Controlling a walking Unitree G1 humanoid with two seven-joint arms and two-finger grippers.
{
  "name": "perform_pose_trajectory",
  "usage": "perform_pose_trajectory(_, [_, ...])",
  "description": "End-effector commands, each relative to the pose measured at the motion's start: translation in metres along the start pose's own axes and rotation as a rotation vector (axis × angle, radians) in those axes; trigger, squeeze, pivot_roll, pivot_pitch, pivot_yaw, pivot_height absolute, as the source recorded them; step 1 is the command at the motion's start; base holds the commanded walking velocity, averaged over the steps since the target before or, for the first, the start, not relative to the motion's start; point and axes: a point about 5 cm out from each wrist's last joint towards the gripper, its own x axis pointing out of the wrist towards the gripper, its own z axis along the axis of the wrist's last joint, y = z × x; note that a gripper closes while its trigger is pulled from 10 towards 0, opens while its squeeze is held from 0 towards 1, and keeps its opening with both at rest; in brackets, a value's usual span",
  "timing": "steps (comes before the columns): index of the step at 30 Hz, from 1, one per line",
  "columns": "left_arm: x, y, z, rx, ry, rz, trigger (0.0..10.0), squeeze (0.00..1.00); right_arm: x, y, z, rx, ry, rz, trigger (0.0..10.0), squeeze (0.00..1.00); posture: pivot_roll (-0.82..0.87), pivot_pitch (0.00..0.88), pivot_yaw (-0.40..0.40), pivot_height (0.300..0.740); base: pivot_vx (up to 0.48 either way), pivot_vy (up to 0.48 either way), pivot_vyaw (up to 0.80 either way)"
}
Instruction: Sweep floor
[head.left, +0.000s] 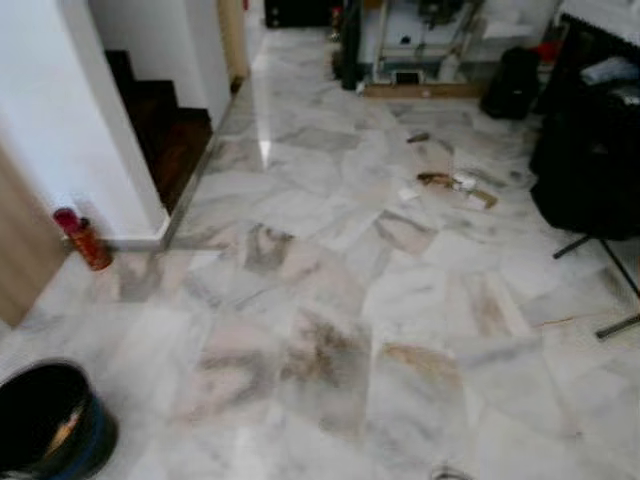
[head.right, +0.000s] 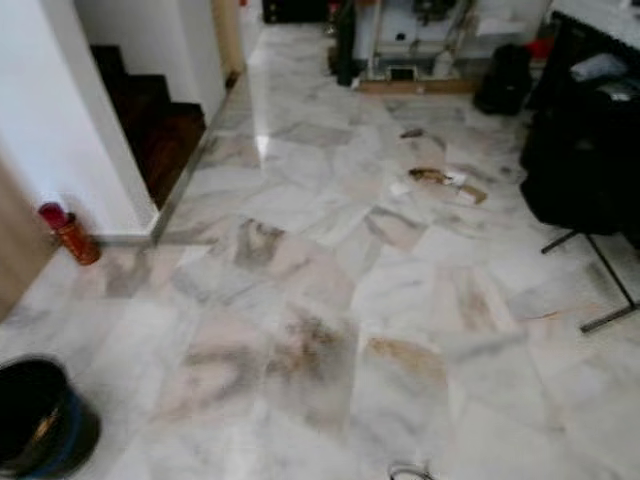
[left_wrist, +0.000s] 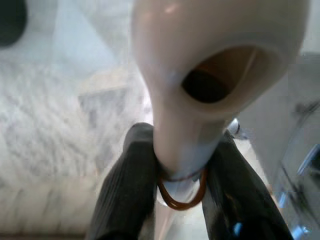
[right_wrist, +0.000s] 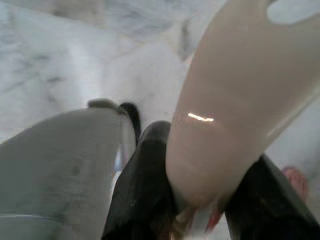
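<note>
no readable text, label, brand, number or sign anywhere. too blurred to make out any print on the red canister (head.left: 84, 240) by the wall, the dark bin (head.left: 48, 420), or the scraps of litter (head.left: 455, 185) on the marble floor (head.left: 330, 300). nothing printed on the cream handles seen from the wrists.
</note>
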Motion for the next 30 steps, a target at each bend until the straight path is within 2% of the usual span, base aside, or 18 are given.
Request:
perform_pose_trajectory(1, [0.002, 0.009, 0.038, -0.223, -0.176, 0.001, 10.0, 0.0, 0.002, 0.035, 0.065, -0.087, -0.203, 0.249, 10.0, 0.0, 0.1, 0.082, -0.001, 0.74, 0.356, 0.0, 0.62])
perform_pose_trajectory(4, [0.0, 0.013, 0.033, -0.228, -0.173, 0.005, 10.0, 0.0, 0.002, 0.035, 0.066, -0.086, -0.203, 0.252, 10.0, 0.0, 0.1, 0.084, -0.002, 0.74, 0.36, 0.0, 0.8])
perform_pose_trajectory(9, [-0.005, 0.034, 0.021, -0.235, -0.171, 0.023, 10.0, 0.0, 0.002, 0.036, 0.065, -0.079, -0.196, 0.256, 10.0, 0.0, 0.1, 0.078, -0.006, 0.74, 0.362, 0.0, 0.09])
perform_pose_trajectory(14, [-0.008, 0.045, 0.02, -0.24, -0.175, 0.033, 10.0, 0.0, 0.002, 0.037, 0.062, -0.082, -0.192, 0.26, 10.0, 0.0, 0.1, 0.077, -0.007, 0.74, 0.365, 0.0, 0.0])
perform_pose_trajectory(18, [-0.008, 0.047, 0.024, -0.24, -0.179, 0.035, 10.0, 0.0, 0.001, 0.037, 0.061, -0.084, -0.188, 0.26, 10.0, 0.0, 0.1, 0.076, -0.007, 0.74, 0.367, 0.0, 0.0])
perform_pose_trajectory(23, [-0.006, 0.044, 0.031, -0.238, -0.184, 0.032, 10.0, 0.0, 0.002, 0.036, 0.06, -0.08, -0.187, 0.259, 10.0, 0.0, 0.1, 0.079, -0.007, 0.74, 0.364, 0.0, 0.0])
perform_pose_trajectory(30, [0.0, 0.021, 0.046, -0.233, -0.195, 0.01, 10.0, 0.0, 0.002, 0.036, 0.062, -0.079, -0.19, 0.259, 10.0, 0.0, 0.1, 0.082, -0.009, 0.74, 0.364, 0.0, 0.0])
